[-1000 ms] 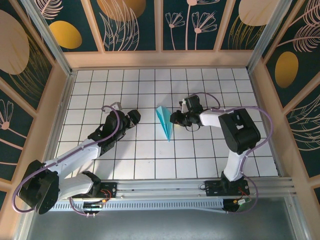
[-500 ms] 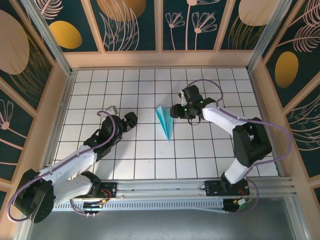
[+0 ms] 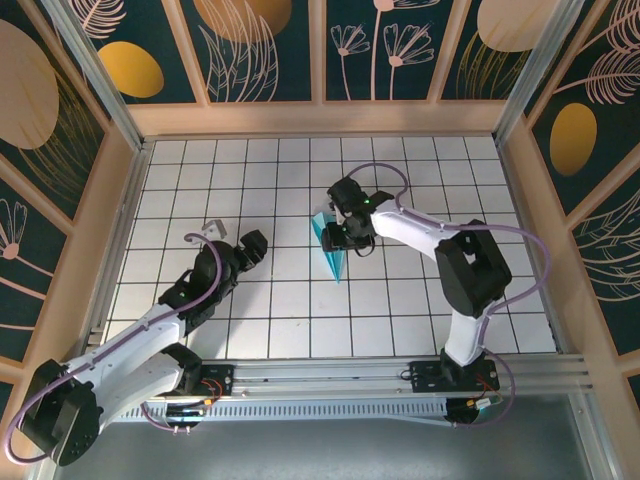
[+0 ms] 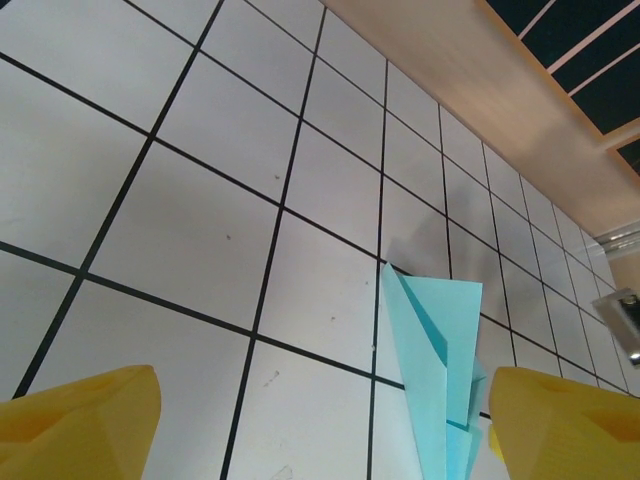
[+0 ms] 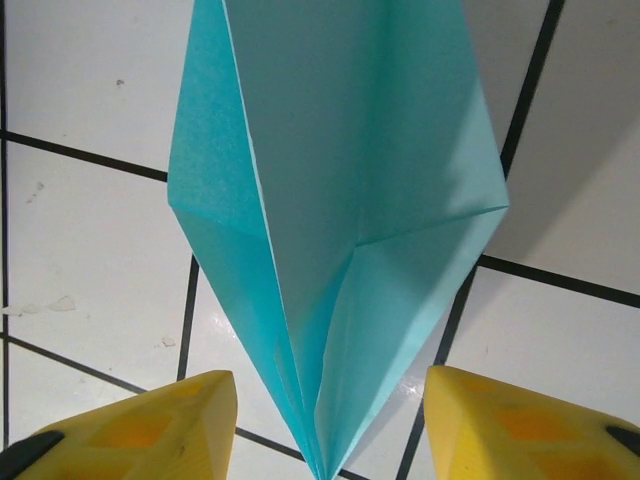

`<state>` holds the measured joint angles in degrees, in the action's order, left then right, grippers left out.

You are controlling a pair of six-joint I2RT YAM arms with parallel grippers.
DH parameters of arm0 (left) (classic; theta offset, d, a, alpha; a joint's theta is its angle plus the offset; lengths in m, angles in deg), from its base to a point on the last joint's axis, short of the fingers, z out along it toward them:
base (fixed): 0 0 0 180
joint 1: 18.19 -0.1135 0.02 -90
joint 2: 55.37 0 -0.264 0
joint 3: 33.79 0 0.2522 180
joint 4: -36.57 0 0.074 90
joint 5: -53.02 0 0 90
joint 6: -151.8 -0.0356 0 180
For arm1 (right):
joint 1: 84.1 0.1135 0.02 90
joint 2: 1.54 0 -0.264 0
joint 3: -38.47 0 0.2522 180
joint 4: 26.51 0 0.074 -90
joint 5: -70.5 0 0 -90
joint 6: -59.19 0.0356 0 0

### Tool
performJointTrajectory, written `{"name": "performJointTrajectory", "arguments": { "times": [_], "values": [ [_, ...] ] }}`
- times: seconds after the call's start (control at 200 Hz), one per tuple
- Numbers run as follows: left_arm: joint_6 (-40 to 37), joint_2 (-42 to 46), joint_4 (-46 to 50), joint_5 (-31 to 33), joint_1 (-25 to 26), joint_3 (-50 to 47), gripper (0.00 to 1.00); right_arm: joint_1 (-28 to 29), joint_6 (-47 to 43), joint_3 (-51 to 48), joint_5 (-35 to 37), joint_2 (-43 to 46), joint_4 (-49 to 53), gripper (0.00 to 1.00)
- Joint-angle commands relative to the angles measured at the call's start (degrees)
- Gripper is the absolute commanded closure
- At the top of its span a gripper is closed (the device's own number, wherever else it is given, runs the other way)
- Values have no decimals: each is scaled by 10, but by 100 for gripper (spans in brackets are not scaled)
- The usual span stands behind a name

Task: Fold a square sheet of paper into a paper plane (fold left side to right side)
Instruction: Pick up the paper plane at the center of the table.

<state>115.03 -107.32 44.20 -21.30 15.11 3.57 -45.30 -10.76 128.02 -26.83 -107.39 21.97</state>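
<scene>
The right gripper (image 3: 334, 233) moved over paper plane (image 3: 331, 254), jaws apart; left gripper (image 3: 236, 240) spread wide.

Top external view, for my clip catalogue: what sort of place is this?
Probably a purpose-built robot test cell: white grid-tiled tabletop, wooden-framed dark teal walls painted with gold leaves, and an aluminium mounting rail along the near edge.

cyan paper plane (image 3: 333, 258), white black-gridded table (image 3: 200, 180), yellow fingertips (image 5: 140, 425), dark teal walls (image 3: 270, 60) with gold leaves
</scene>
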Motion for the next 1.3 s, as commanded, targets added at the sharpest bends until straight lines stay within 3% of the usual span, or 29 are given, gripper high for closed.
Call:
{"name": "performJointTrajectory", "arguments": {
  "times": [0.0, 0.756, 1.296],
  "values": [
    [2, 13, 10, 14, -4, -12, 15, 9, 9, 23, 11, -20, 27, 51],
    [0, 25, 25, 22, -4, -14, 12, 16, 17, 29, 14, -85, 0, 77],
    [1, 31, 30, 21, -4, -14, 12, 15, 37, 15, 46, -84, -21, 88]
  ]
}}
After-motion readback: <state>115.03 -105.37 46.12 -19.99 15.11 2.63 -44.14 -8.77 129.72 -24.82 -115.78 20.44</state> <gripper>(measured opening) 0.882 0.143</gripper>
